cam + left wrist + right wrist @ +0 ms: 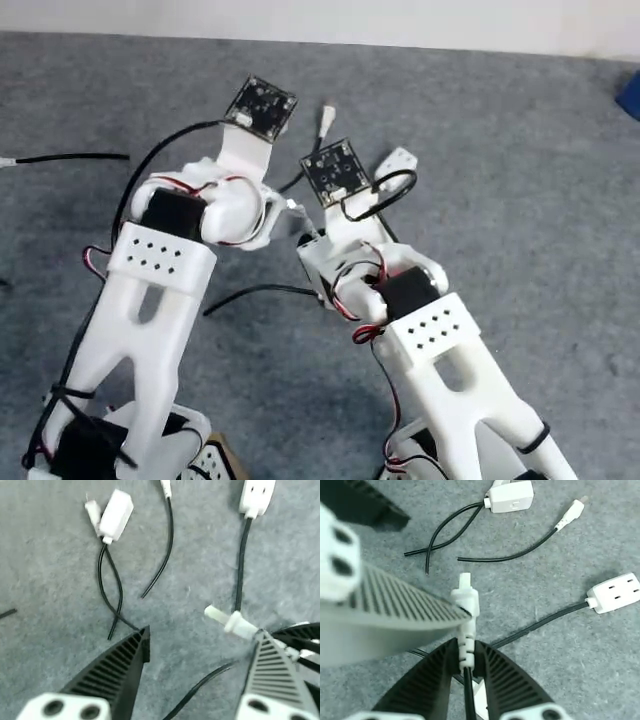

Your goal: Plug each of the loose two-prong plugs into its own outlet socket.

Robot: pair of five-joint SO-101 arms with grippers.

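Observation:
My right gripper [465, 647] is shut on the ribbed neck of a white two-prong plug [465, 597], held just above the grey carpet with its prongs pointing away from me. That plug [232, 622] lies beside one fingertip of my left gripper [202, 635], which is open and holds nothing. A free white outlet socket [617, 592] [257, 495] lies on its black cord nearby. A second loose plug [572, 510] [326, 120] rests further off. Another socket [116, 514] [510, 497] has a plug lying beside it.
Thin black cords [112, 590] cross and trail over the carpet [520, 200] around the sockets. A ridged finger [385, 610] of the left gripper crosses close in front of the right wrist camera. Both arms [160, 260] stand close together. A black cable [70, 157] lies at the far left.

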